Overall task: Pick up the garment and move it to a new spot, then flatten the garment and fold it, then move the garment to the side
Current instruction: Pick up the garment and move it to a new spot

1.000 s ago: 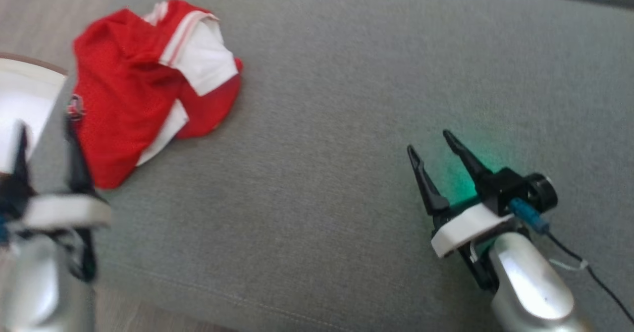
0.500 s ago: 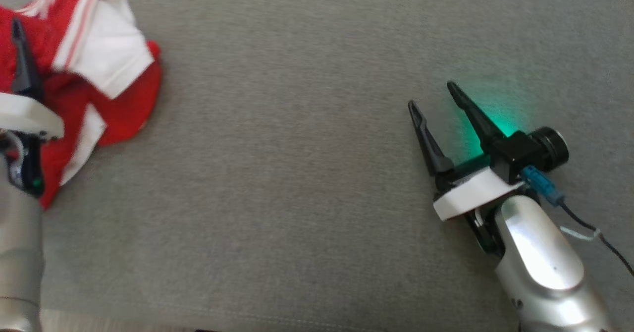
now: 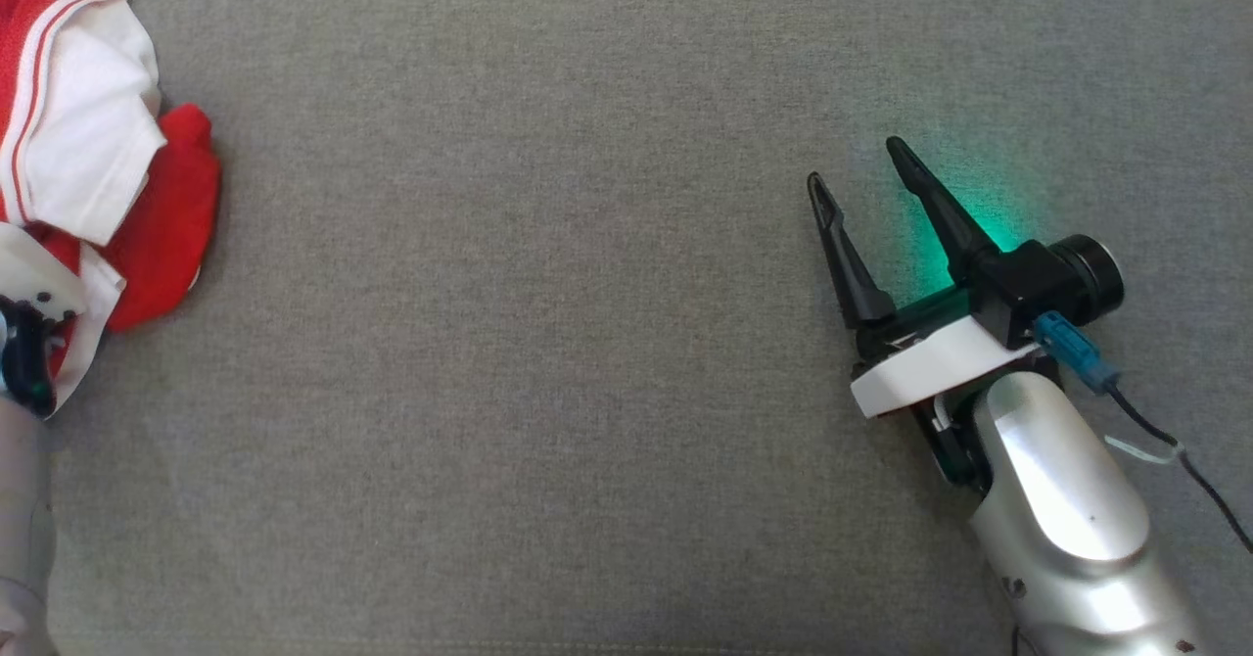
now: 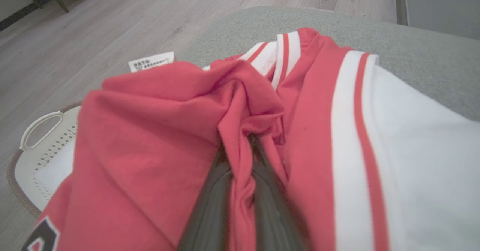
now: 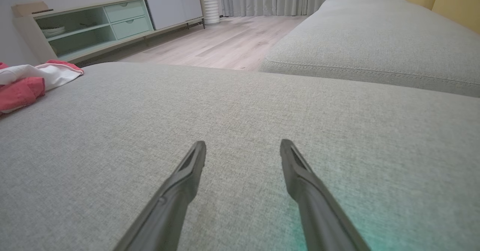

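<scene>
The garment point(image 3: 88, 147), a crumpled red jersey with white panels and red stripes, lies at the far left of the grey sofa cushion point(image 3: 548, 343). In the left wrist view my left gripper point(image 4: 247, 138) is shut, its two dark fingers pinching a raised fold of the garment's point(image 4: 157, 105) red cloth. The left arm's wrist point(image 3: 24, 343) sits over the garment at the left edge of the head view. My right gripper point(image 3: 857, 162) hovers open over bare cushion far to the right, nothing between its fingers point(image 5: 180, 183). The garment point(image 5: 22, 84) lies at the far left of that wrist view.
A white laundry basket point(image 4: 41, 131) stands on the wooden floor point(image 4: 112, 26) just beyond the cushion's edge by the garment. A second sofa cushion point(image 5: 367, 45) adjoins on the right gripper's far side. A low sideboard point(image 5: 105, 22) stands across the room.
The head camera has shifted, sliding the garment toward the picture's left edge. My left gripper went from open beside the garment onto it and closed on a fold. The right gripper stays open.
</scene>
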Available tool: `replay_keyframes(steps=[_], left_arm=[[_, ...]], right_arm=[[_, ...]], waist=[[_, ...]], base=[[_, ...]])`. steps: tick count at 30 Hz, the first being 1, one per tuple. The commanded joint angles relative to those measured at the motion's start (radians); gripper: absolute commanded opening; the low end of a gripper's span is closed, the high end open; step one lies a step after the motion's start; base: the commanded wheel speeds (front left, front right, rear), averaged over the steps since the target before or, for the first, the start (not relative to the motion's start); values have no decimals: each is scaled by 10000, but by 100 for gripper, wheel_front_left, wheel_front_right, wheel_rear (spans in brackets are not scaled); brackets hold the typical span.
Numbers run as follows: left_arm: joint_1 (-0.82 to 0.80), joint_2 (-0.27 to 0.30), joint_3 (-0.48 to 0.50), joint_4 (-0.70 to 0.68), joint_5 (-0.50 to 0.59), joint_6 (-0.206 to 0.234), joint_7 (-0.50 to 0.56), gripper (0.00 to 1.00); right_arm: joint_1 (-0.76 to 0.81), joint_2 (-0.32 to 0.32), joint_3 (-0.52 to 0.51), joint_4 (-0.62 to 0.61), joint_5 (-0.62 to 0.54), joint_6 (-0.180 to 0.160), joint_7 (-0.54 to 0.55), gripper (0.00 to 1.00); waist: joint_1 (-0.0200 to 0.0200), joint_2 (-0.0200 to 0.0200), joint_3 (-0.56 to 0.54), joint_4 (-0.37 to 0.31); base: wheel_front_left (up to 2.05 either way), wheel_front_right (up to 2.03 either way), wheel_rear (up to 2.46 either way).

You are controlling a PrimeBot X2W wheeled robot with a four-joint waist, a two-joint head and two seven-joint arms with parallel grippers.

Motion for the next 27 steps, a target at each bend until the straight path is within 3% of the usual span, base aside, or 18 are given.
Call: replay_keyframes(steps=[1,7,13,22,27], left_arm=[[-46,649,77,26,23,-49,13,0],[-553,876,-420,-473,225,-305,-850,0],[-1083,700,-1442,-1417,348,-402,-1281,0],[-1407,567,-4170,-3996,-705,-410,-1091,0],[-1324,184,-5466,-5290,-1330,-411,-1118,0]], right_arm=[[229,165,183,-104,74,-7,-47,100],[225,355,340,-45,199,-7,-47,100],[368,448,362,19,281,-7,-47,100],[567,611,606,70,485,-7,-47,100],[601,645,744,60,612,-7,-47,100]], waist=[[1,0,-72,-36],[1,0,-453,-311],[1,0,-815,-619],[1,0,-1310,-1195],[1,0,-1537,-1614]], base=[[0,0,0],[0,0,0],[0,0,0],[0,0,0],[0,0,0]])
